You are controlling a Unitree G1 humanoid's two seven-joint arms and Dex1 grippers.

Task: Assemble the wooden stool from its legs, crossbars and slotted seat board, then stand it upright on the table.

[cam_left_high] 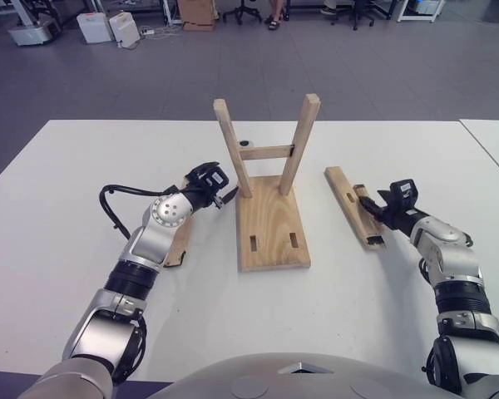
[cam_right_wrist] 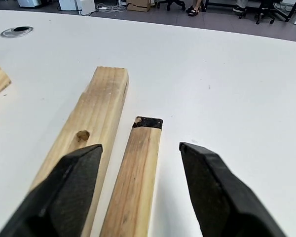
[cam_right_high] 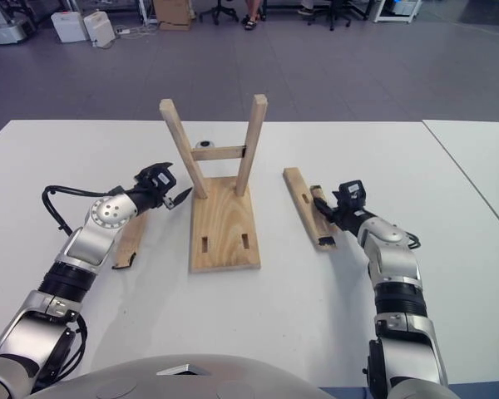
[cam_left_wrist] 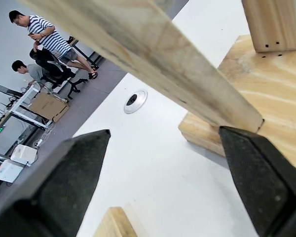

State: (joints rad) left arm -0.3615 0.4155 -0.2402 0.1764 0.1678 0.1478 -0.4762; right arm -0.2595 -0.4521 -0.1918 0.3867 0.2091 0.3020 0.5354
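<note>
The white table (cam_left_high: 66, 208) is carrying all the parts. With the seat board (cam_left_high: 270, 229) taken as the dial centre and 12 o'clock pointing away from the robot, the board is lying flat at mid-table. Two legs are standing in its 12 o'clock end: the left-hand leg (cam_left_high: 233, 150) is leaning outward toward 11 o'clock, the right-hand leg (cam_left_high: 300, 143) toward 1 o'clock, and a crossbar (cam_left_high: 266, 153) is bridging them. Two slots (cam_left_high: 254, 242) at the 6 o'clock end are standing open. At 3 o'clock a loose leg (cam_left_high: 341, 189) is lying flat, apart from the board, with a slim bar (cam_right_wrist: 138, 187) lying just beside it on the outer side. At 9 o'clock a further loose piece (cam_left_high: 181, 241) is lying partly covered by the left forearm. The left gripper (cam_left_wrist: 164, 132) is hovering at 10 o'clock with jaws spread wide, facing bare table, with the foot of the left-hand leg standing off beyond the right finger. The right gripper (cam_right_wrist: 139, 148) is hanging over the slim bar, jaws part open, gripping nothing. A cable grommet (cam_left_wrist: 135, 100) is sitting in the table at 12 o'clock, behind the crossbar.
</note>
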